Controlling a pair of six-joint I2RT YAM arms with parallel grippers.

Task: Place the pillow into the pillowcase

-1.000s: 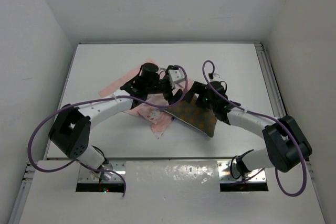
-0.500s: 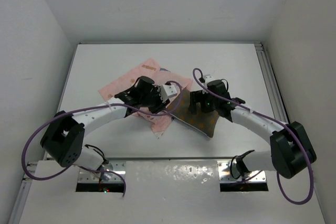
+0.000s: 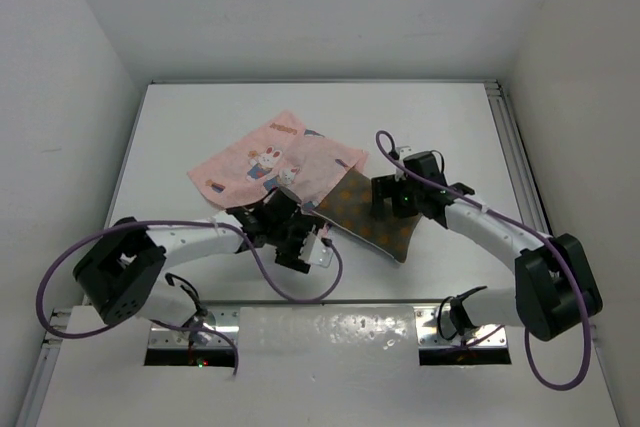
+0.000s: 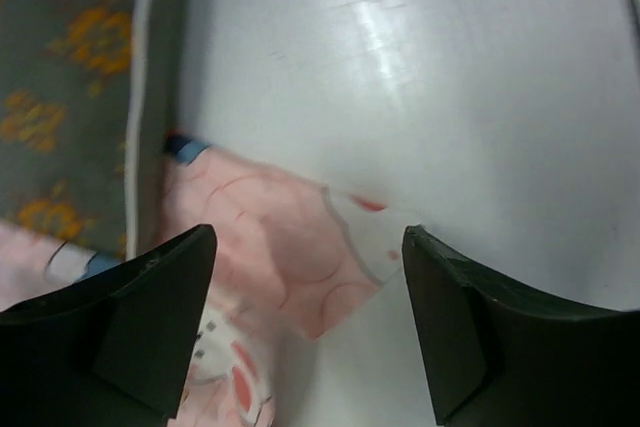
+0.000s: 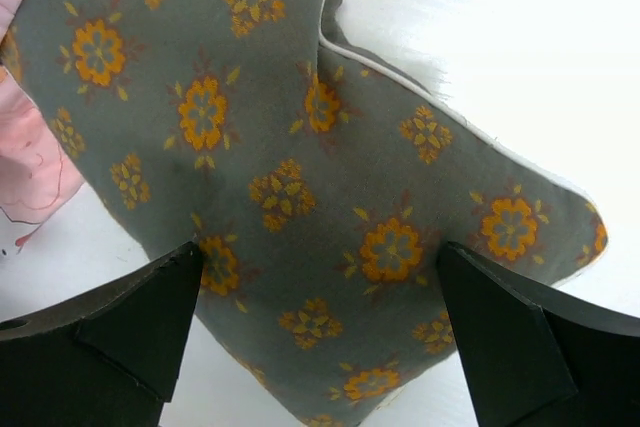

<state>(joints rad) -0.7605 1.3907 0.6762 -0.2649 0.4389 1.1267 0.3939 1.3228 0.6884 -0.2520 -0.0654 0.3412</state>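
Over pillowcase (image 4: 300,267) corner: left arm (image 3: 190,239) folded low, left gripper (image 4: 305,247) spread wide, empty. Above pillow (image 5: 300,147): right arm (image 3: 490,232) stretched inward, right gripper (image 5: 320,257) wide apart, empty.

White table (image 3: 200,117), pink pillowcase (image 3: 265,162) spread on it, olive-brown dotted pillow (image 3: 365,219) lying alongside, touching the case

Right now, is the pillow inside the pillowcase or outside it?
Mostly outside: the pillow lies largely bare on the table beside the pink pillowcase. Whether its overlapped edge is inside, cannot tell.
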